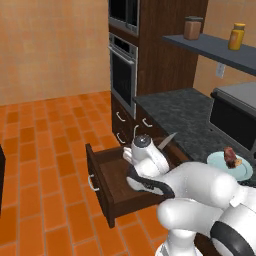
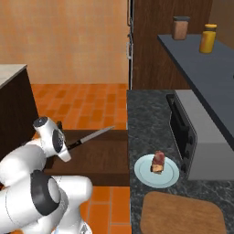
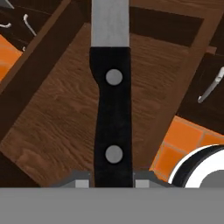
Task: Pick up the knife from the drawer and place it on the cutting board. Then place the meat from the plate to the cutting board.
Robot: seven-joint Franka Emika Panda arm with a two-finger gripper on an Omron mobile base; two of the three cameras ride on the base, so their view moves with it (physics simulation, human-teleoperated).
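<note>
- The drawer [image 1: 107, 182] stands pulled out over the orange floor, left of the dark counter [image 2: 151, 119], its box open from above so the arm can reach in from the near side.
- The cutting board [image 2: 183, 212] lies on the counter at the near end, bare and waiting, which I judge is where the blade must go next.
- The plate [image 2: 139, 170] sits just beyond the board, near but not touching it, with the meat [image 2: 158, 162] on it, untouched.
- The knife [image 3: 113, 109] is lifted clear above the drawer's wooden floor, blade slanting up and away toward the counter, handle end toward the hand.
- The gripper [image 3: 113, 181] is pressed together on the black handle, one finger on each narrow edge, so the knife is pinched, not merely touched.
</note>
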